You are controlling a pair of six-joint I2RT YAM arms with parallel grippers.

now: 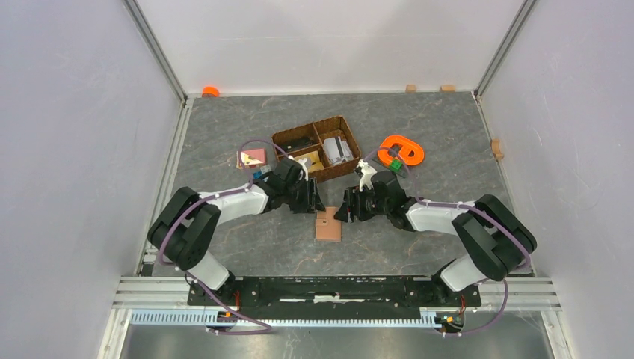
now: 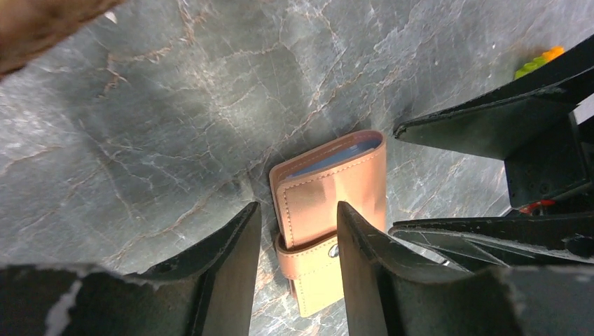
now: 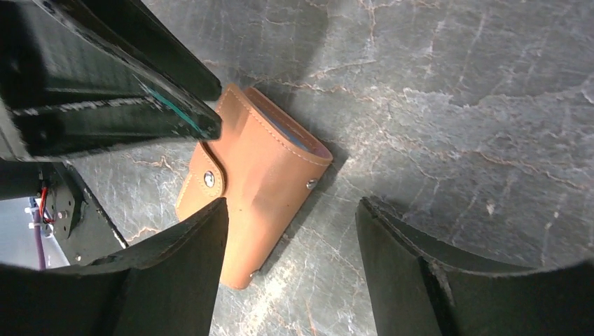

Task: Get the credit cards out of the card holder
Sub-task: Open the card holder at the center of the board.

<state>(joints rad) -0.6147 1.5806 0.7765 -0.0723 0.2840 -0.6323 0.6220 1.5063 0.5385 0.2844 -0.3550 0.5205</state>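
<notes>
Left gripper [image 2: 298,234] parted moderately, nothing held; fingers [image 2: 228,269] hang either side of strap end of card holder [image 2: 329,199]. It lies closed, strap snapped, flat on grey table [image 2: 140,140] between the arms. Right gripper [image 3: 291,224] spread wide, empty, above it

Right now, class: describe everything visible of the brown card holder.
The card holder is a tan-brown, leather-like wallet with pale stitching along its edges. It lies flat and folded shut on the grey marbled table, a strap tab with a metal snap wrapped over one edge. A bluish sliver shows at its open side. The left claw and right claw, both open, hover by it; neither grips it.
</notes>
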